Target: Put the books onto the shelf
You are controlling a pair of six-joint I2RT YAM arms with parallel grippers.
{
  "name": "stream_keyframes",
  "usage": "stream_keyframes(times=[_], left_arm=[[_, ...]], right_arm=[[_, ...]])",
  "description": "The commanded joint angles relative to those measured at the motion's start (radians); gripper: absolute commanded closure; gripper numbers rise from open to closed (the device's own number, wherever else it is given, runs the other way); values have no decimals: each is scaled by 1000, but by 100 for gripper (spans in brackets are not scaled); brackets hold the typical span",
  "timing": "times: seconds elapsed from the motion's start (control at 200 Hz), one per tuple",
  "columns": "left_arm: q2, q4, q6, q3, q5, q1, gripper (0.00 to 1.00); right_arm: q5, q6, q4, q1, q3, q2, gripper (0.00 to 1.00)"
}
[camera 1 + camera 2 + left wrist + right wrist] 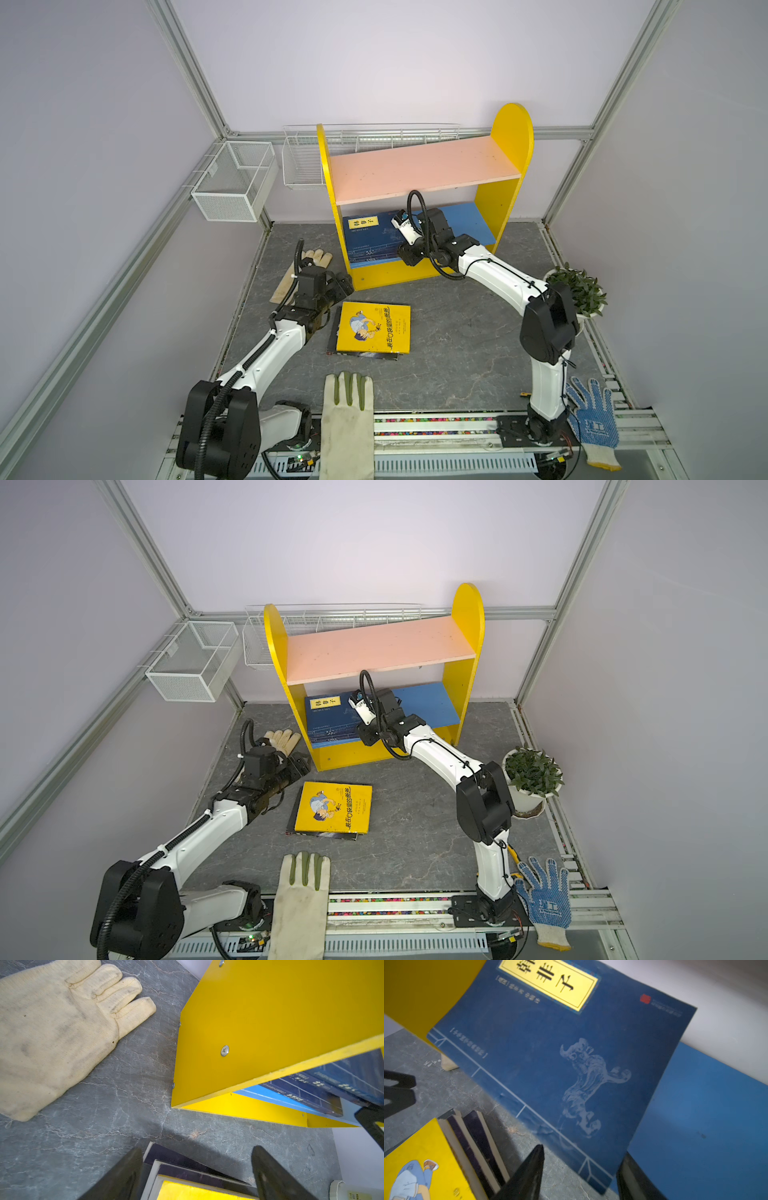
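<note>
Right hand straddles navy book (label 韩非子).

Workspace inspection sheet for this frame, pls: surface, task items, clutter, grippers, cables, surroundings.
Surface: grey marbled tabletop, no spills seen.
Job's things: navy blue books with yellow title label stacked on the blue lower board of the yellow-sided two-tier shelf; pink upper board holds no book; bright yellow cartoon-cover book tops a dark-covered stack on the tabletop.
Clutter: cream fabric glove; white glove with green fingers; blue-dotted knit glove; potted green plant.
Grippers: left gripper open over the stack's corner; right gripper open, jaws astride the top navy book's edge.
Cables: black corrugated conduit loops at each wrist.
Surroundings: white wire baskets, aluminium frame, lilac walls.
</note>
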Motion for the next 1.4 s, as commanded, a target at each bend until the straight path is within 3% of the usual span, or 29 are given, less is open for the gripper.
stream_keyframes(times=[0.0, 0.165, 0.29, 0.42, 0.83, 1.15, 1.395], left_arm=[[-11, 0, 12, 21, 1, 3, 17], [-10, -1, 12, 22, -4, 3, 17], [-6, -6, 13, 28, -3, 4, 18], [-4, -5, 14, 29, -1, 3, 18], [11, 12, 4, 31, 5, 3, 18], [4, 16, 3, 27, 11, 3, 18], [5, 23, 2, 30, 18, 2, 18]], right_arm=[[-141, -9, 42, 40, 42, 13, 48], [-152, 8, 31, 39, 23, 2, 52], [-131, 21, 14, 35, 6, -21, 27], [-126, 42, 40, 21, -38, -55, 17], [-73, -9, 30, 15, -61, -78, 15], [44, -9, -2, 11, -39, -62, 10], [37, -12, 8, 3, -39, -56, 9]])
